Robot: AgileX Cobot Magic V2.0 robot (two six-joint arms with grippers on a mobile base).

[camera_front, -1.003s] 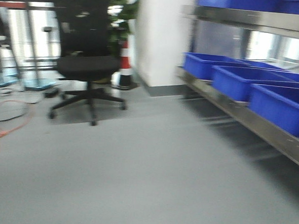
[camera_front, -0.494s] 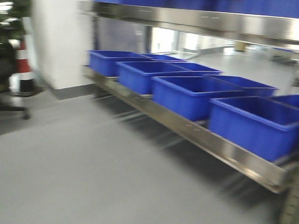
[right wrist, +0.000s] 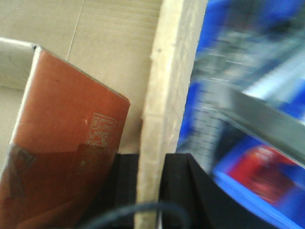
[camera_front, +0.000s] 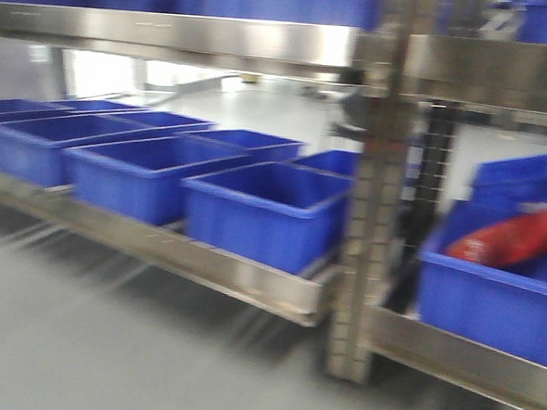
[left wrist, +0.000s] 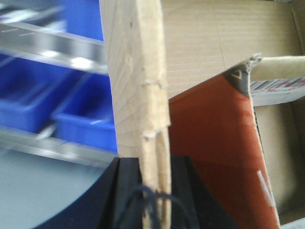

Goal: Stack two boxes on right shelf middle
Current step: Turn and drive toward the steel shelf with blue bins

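Left gripper (left wrist: 153, 179) and right gripper (right wrist: 150, 179) each pinch a wall of the brown corrugated cardboard box (left wrist: 136, 81); jolts could tear it loose.

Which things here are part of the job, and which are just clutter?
Job: carton, its walls clamped by the left end effector and right end effector; steel shelf.
Clutter: blue bins; red packet inside one of them.
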